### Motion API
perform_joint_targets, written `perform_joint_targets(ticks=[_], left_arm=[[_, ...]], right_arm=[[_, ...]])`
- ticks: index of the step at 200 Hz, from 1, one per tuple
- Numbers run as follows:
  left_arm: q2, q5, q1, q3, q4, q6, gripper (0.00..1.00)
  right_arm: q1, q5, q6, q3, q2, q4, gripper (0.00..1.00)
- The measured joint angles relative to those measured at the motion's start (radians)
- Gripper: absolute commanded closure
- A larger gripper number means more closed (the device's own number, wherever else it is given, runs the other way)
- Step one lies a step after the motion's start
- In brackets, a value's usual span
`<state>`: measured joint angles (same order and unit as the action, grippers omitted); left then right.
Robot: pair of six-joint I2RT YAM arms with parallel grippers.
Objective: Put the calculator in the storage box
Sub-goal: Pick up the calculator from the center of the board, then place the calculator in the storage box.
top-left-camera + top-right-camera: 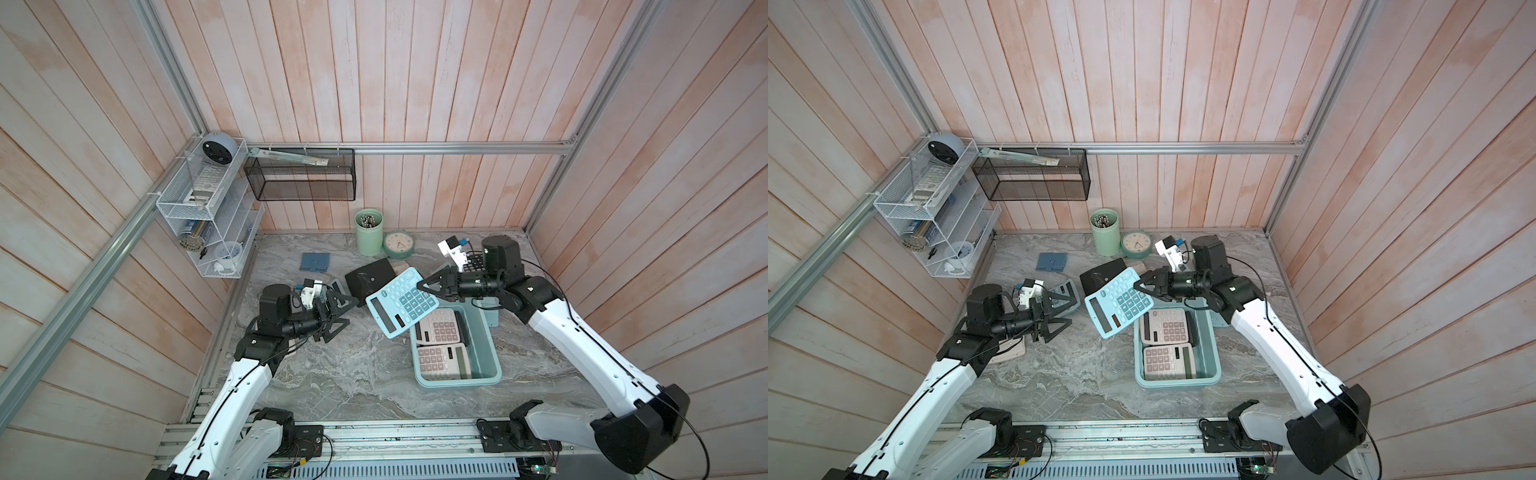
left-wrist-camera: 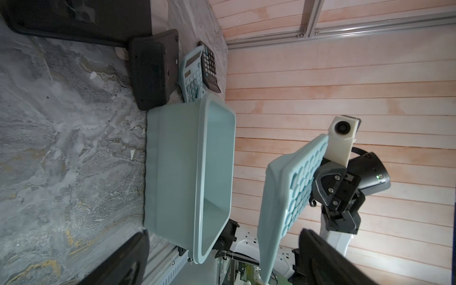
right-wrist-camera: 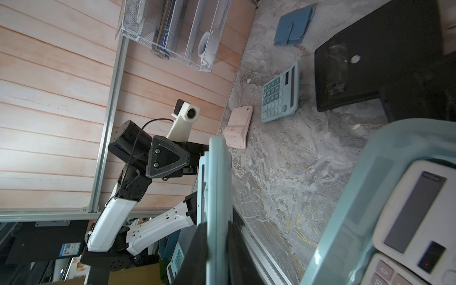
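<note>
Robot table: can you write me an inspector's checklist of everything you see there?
Surface: grey marbled tabletop, no spills seen.
Job's things: light blue desk calculator held tilted in the air by a corner, near the light aqua plastic storage box, which holds two pale pink calculators.
Clutter: flat black slab, blue wallet, green pen pot, round green clock, black calculator.
Pincers: right pincer shut on the light blue desk calculator; left pincer open, empty.
Cables: black cable looping at the left wrist.
Surroundings: pink plank walls, white wire rack, black mesh basket.
</note>
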<state>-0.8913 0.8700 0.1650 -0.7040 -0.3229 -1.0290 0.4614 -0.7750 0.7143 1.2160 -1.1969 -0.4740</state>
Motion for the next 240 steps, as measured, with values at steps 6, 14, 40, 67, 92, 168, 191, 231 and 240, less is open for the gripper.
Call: perform_joint_targets(ticks=[6, 14, 40, 67, 92, 168, 191, 231, 240], left_arm=[[0.005, -0.02, 0.0, -0.005, -0.023, 0.017, 0.0], [0.01, -0.042, 0.001, -0.008, -0.047, 0.033, 0.0], [0.014, -0.118, 0.018, -0.008, -0.117, 0.077, 0.0], [0.021, -0.192, 0.062, -0.008, -0.161, 0.098, 0.0], [0.028, -0.238, 0.093, -0.008, -0.16, 0.098, 0.0], [0.027, -0.303, 0.126, 0.053, -0.063, 0.056, 0.0], [0.021, -0.306, 0.134, 0.064, -0.044, 0.048, 0.0], [0.015, -0.325, 0.151, 0.072, -0.024, 0.037, 0.0], [0.015, -0.328, 0.155, 0.073, -0.019, 0.037, 0.0]], right_arm=[[-0.012, 0.021, -0.008, -0.001, 0.029, -0.027, 1.0], [-0.031, 0.051, -0.018, -0.001, 0.071, -0.068, 1.0], [-0.076, 0.163, -0.057, -0.001, 0.195, -0.214, 1.0], [-0.081, 0.28, -0.098, -0.002, 0.26, -0.378, 1.0], [-0.081, 0.369, -0.121, -0.049, 0.295, -0.475, 1.0], [-0.05, 0.48, -0.051, -0.313, 0.348, -0.475, 1.0], [0.003, 0.52, -0.002, -0.371, 0.355, -0.416, 1.0], [0.099, 0.591, 0.075, -0.417, 0.329, -0.343, 1.0], [0.119, 0.604, 0.094, -0.431, 0.324, -0.325, 1.0]])
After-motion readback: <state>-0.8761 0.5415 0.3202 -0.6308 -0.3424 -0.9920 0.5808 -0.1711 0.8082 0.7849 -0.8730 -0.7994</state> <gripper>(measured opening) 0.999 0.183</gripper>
